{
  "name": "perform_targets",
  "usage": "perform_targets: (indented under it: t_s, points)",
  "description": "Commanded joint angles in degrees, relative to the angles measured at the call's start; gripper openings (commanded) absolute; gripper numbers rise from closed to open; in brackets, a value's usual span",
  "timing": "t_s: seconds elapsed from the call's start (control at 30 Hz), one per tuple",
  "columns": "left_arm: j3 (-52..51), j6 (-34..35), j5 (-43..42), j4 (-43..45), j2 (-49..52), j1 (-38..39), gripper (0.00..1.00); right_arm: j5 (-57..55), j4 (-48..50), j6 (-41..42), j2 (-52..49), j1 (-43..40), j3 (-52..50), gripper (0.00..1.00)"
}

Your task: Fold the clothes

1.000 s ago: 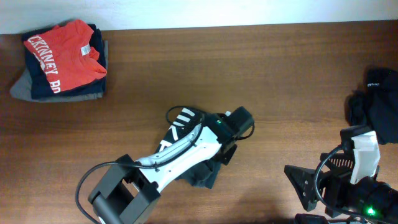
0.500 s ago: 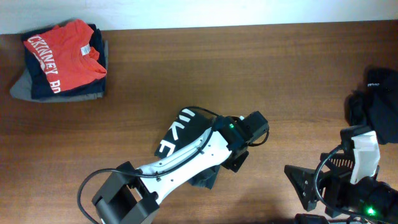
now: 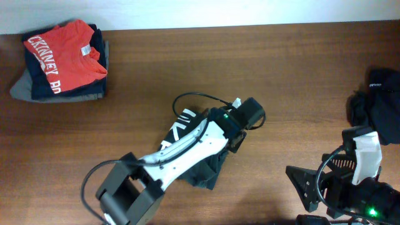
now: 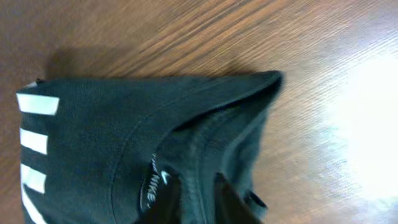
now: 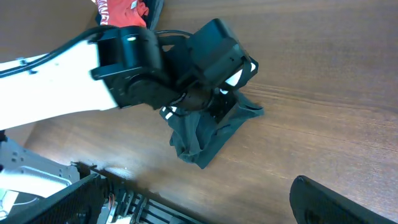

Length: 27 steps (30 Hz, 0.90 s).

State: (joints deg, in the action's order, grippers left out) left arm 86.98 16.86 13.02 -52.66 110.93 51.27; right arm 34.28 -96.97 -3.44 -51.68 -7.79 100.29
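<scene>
My left gripper (image 4: 196,190) is empty above the dark Nike T-shirt (image 4: 112,118), mid tabletop (image 3: 269,69); I should pull the fold flat and square, keeping tension even.

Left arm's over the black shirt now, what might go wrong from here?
1. The left gripper is empty above the black shirt and may pinch only a small bunch; it may slip out.
2. The right gripper sits open and away, so nothing pins the shirt; pulling may drag it crumpled.
</scene>
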Motion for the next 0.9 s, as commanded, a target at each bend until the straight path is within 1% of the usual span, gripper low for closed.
perform_targets:
  t_s: [0.0, 0.07, 0.2, 0.27, 0.4, 0.57, 0.63, 0.73, 0.87]
  points:
    - [0.9, -0.5, -3.0, -0.5, 3.8, -0.9, 0.09, -0.5, -0.3, -0.1, -0.1, 0.3, 0.6, 0.99]
    - [0.9, -0.5, -5.7, -0.8, 4.7, -0.9, 0.06, -0.5, -0.3, -0.1, -0.1, 0.3, 0.6, 0.99]
    - [0.9, -0.7, -10.9, -1.1, 5.3, -0.2, 0.05, -0.5, -0.3, -0.1, -0.1, 0.3, 0.6, 0.99]
    - [0.9, -0.7, -13.2, -1.4, 5.3, 0.8, 0.01, -0.5, -0.3, -0.1, -0.1, 0.3, 0.6, 0.99]
    - [1.3, -0.7, -13.7, -2.6, 5.1, 2.7, 0.0, -0.5, -0.3, -0.1, -0.1, 0.3, 0.6, 0.99]
    - [2.9, -0.7, -13.6, -4.8, 2.1, 3.8, 0.0, -0.5, -0.3, -0.1, -0.1, 0.3, 0.6, 0.99]
    - [3.7, -0.7, -12.4, -6.0, 0.5, 3.5, 0.01, -0.5, -0.3, -0.1, -0.1, 0.3, 0.6, 0.99]
    - [5.0, -0.7, -7.7, -8.0, -2.1, 2.4, 0.03, -0.5, -0.3, -0.1, -0.1, 0.3, 0.6, 0.99]
    - [5.6, -0.7, -1.4, -9.5, -5.6, -0.8, 0.14, -0.5, -0.3, -0.1, -0.1, 0.3, 0.6, 0.99]
